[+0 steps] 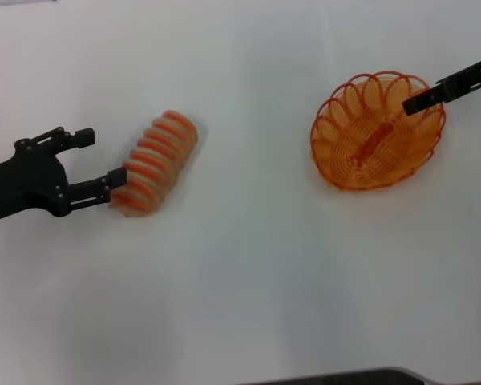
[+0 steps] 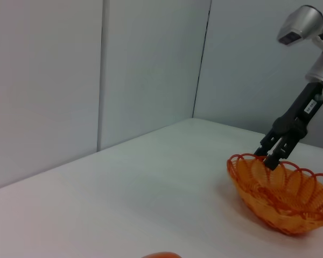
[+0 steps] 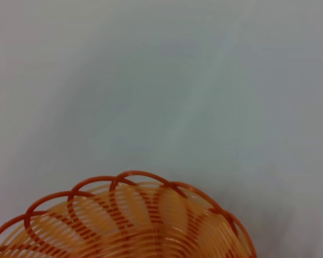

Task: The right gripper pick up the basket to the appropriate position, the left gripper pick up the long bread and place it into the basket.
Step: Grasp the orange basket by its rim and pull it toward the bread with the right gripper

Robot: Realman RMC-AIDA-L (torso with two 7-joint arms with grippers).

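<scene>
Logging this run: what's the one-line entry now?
right gripper: on basket rim | left gripper: open beside long bread | bread: on table

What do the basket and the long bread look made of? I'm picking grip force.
The basket: likely moulded plastic, glossy orange, thin woven strands with a looped rim; coated wire can't be excluded. The long bread: probably a foam or plastic replica, matte tan with orange-red stripes across even ridges.
</scene>
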